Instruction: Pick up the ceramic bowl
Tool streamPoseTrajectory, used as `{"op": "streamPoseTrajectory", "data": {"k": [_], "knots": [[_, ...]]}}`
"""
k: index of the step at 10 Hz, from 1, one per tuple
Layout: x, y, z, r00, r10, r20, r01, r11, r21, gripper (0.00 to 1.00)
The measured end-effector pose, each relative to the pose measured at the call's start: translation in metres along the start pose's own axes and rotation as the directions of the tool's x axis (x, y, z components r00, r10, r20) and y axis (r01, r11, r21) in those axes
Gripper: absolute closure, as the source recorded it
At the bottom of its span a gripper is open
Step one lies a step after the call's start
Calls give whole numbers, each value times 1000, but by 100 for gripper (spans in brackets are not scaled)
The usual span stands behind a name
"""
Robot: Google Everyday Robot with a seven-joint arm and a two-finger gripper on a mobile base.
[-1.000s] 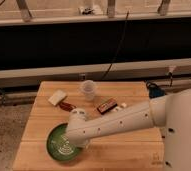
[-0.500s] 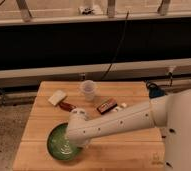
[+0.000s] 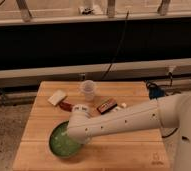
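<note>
The ceramic bowl [image 3: 63, 142] sits near the front left corner of the wooden table [image 3: 134, 157], tilted a little, its right side covered by the robot's white arm [image 3: 124, 121]. The gripper [image 3: 77, 135] is at the bowl's right rim, with the wrist in front of it; its fingers are pressed together, most likely pinching that rim, since a thin edge suits a narrow two-finger hold. The contact itself is hidden. Behind the bowl stand a translucent plastic cup [image 3: 88, 90], a pale sponge-like block [image 3: 57, 97] and a dark snack bar [image 3: 106, 106]. A reddish item beside the block is hard to identify.
</note>
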Motion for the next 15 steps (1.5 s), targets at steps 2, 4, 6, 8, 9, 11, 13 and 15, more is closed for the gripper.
{"op": "streamPoseTrajectory", "data": {"k": [2,4,6,8,9,11,13,15], "knots": [[5,-1,-13,1000,-9,-13,10,1000,6,100],[9,0,-28,999,-19,-26,20,1000,9,100],[12,0,-36,999,-28,-39,29,999,15,100],[14,0,-44,999,-33,-42,34,999,20,100],[15,2,-51,998,-35,-44,36,999,17,100],[17,0,-58,998,-40,-50,41,999,27,100],[18,-1,-61,998,-44,-51,46,998,31,100],[17,-1,-65,998,-50,-50,52,998,32,100]]}}
